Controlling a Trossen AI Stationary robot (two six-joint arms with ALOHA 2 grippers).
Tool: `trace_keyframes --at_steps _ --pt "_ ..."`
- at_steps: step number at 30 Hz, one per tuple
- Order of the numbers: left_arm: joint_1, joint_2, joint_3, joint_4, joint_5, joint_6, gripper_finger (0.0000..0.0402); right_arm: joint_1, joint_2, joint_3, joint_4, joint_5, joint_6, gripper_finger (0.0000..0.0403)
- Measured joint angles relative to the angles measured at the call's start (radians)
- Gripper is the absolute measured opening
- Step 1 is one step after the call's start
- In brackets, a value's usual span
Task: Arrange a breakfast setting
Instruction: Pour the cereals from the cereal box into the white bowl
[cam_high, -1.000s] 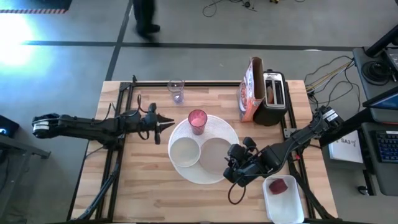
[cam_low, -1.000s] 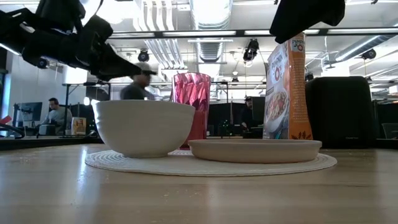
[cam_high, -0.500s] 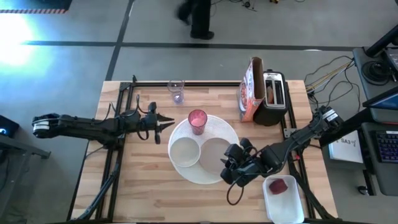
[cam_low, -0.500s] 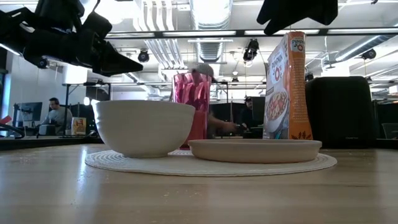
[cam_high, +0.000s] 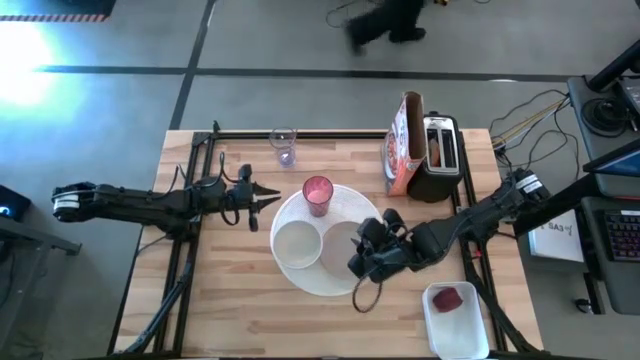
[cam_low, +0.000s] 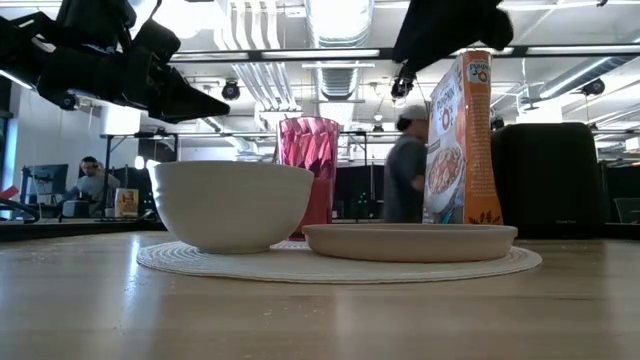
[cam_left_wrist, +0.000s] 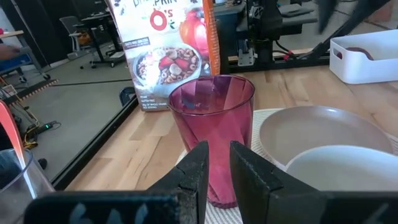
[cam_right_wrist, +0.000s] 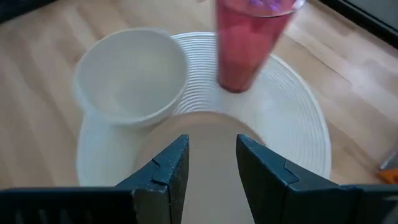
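Note:
The round white ribbed placemat (cam_high: 352, 205) lies mid-table. On it stand a white bowl (cam_high: 297, 245), a grey plate (cam_high: 340, 240) and a pink-red tumbler (cam_high: 317, 193). My right gripper (cam_high: 356, 260) hovers open over the plate's near-right part (cam_right_wrist: 211, 186), slanting down toward bowl and tumbler, with nothing between its fingers. My left gripper (cam_high: 272, 198) waits level, above the table and left of the tumbler (cam_left_wrist: 214, 118). Its fingers stand almost together with nothing between them. A small red fruit (cam_high: 450, 298) lies in the white tub (cam_high: 470, 335).
A cereal box (cam_high: 400, 150) and a black-and-silver toaster (cam_high: 438, 150) stand at the far right of the table. A clear glass (cam_high: 284, 147) stands near the far edge. Bare wood lies in front of the placemat and at the near left. A person walks beyond the table.
My right gripper has moved toward the table's left, away from the tub, and now hangs over the plate's near-right part, still open. Nothing on the table has moved.

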Motion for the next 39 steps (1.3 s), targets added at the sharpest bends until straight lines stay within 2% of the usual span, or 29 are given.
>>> trace_keyframes --at_steps 3,9,16,25,28,36,39 --pt "0.000 0.000 0.000 0.000 0.000 0.000 0.0048 -0.068 -0.006 0.000 -0.058 -0.039 0.085 0.0124" --pt "0.000 0.000 0.000 -0.004 0.000 -0.001 0.0048 -0.183 -0.016 0.000 -0.227 -0.185 0.116 0.0156" --pt "0.000 0.000 0.000 -0.021 0.000 -0.001 0.0048 -0.228 -0.025 -0.001 -0.320 -0.204 0.151 0.0209" --pt "0.000 0.000 0.000 -0.026 0.000 -0.001 0.0048 -0.212 -0.081 -0.001 -0.550 -0.146 0.343 0.0230" --pt "0.000 0.000 0.000 -0.027 0.001 -0.001 0.0048 -0.208 -0.101 -0.001 -0.619 -0.094 0.410 0.0238" --pt "0.000 0.000 0.000 -0.031 0.001 -0.001 0.0048 -0.204 -0.118 -0.002 -0.631 0.023 0.439 0.0259" --pt "0.000 0.000 0.000 -0.032 0.001 -0.001 0.0048 -0.204 -0.114 -0.009 -0.635 0.031 0.444 0.0265"
